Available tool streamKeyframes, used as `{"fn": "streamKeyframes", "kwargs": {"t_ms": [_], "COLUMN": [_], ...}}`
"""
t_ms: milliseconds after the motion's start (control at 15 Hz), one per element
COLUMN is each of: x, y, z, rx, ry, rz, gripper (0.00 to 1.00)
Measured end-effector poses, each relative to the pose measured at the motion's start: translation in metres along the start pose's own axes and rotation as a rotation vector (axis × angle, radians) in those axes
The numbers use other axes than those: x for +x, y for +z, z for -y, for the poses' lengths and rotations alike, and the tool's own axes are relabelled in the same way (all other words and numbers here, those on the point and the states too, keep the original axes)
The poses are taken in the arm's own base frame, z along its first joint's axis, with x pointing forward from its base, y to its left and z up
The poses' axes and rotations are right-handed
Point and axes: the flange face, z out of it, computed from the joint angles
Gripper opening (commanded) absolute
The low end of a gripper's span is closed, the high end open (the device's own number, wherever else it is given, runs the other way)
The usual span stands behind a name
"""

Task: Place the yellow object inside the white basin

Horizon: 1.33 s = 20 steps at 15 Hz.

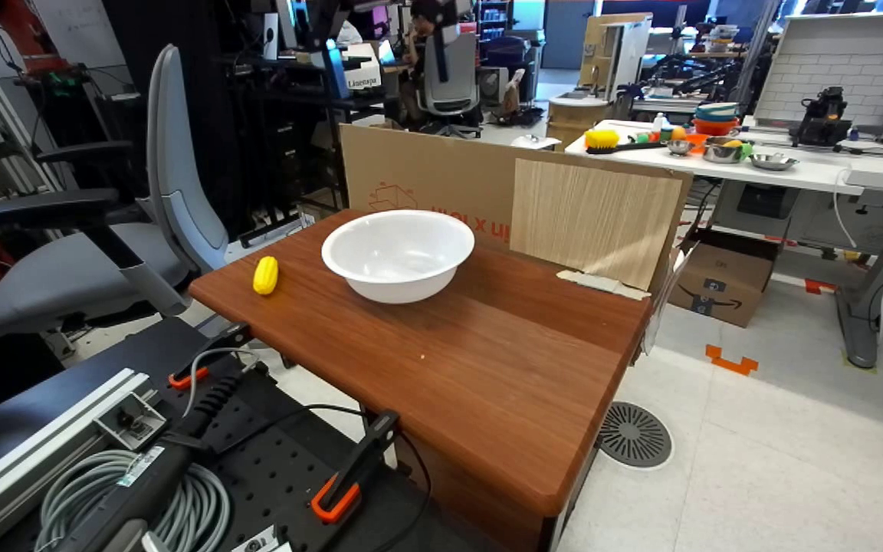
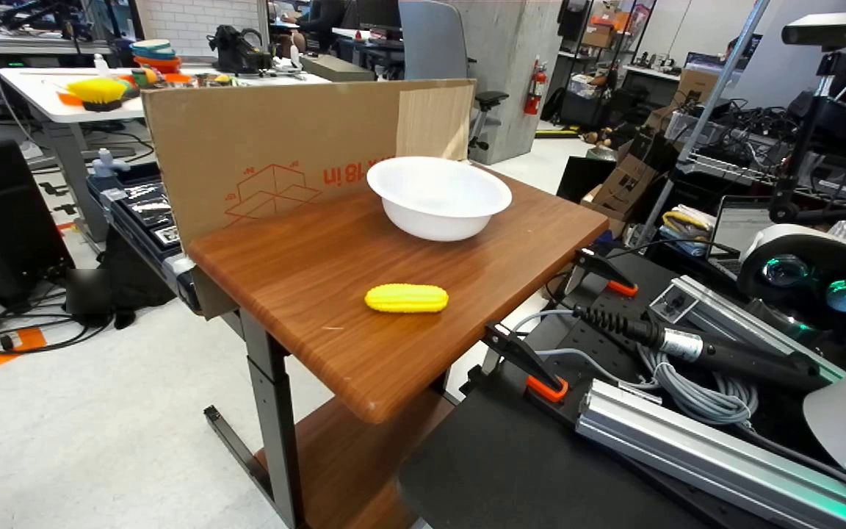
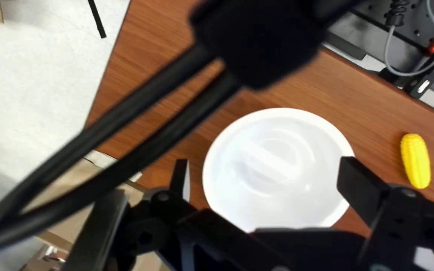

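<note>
The yellow object [image 1: 265, 275] is a small ribbed, corn-like piece lying on the brown table. It also shows in an exterior view [image 2: 407, 298] and at the right of the wrist view [image 3: 415, 161]. The white basin [image 1: 402, 285] stands upright on the table, apart from the yellow object, and looks empty. It also shows in an exterior view [image 2: 439, 220] and in the wrist view [image 3: 277, 145]. My gripper [image 3: 264, 175] is open and holds nothing. In the wrist view its fingers lie over the basin, and the yellow object is outside the right finger. An exterior view shows part of the gripper.
The wooden table [image 1: 480, 376] has a cardboard panel [image 2: 320, 139] standing along its far edge, behind the basin. Black and orange clamps [image 1: 349, 483] grip the edge towards the black base plate [image 1: 288, 452]. Dark cables [image 3: 138, 124] cross the wrist view.
</note>
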Motion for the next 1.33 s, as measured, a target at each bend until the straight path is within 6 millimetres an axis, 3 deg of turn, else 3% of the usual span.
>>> {"fn": "streamKeyframes", "kwargs": {"t_ms": [333, 800, 1000, 1333], "x": [0.056, 0.091, 0.096, 0.091], "y": [0.045, 0.090, 0.103, 0.120], "z": [0.076, 0.167, 0.192, 0.208], "rx": [0.025, 0.030, 0.027, 0.039], "ry": [-0.282, -0.586, -0.635, -0.548], "rz": [0.069, 0.145, 0.115, -0.025], "gripper": [1.00, 1.00, 1.00, 1.00]}}
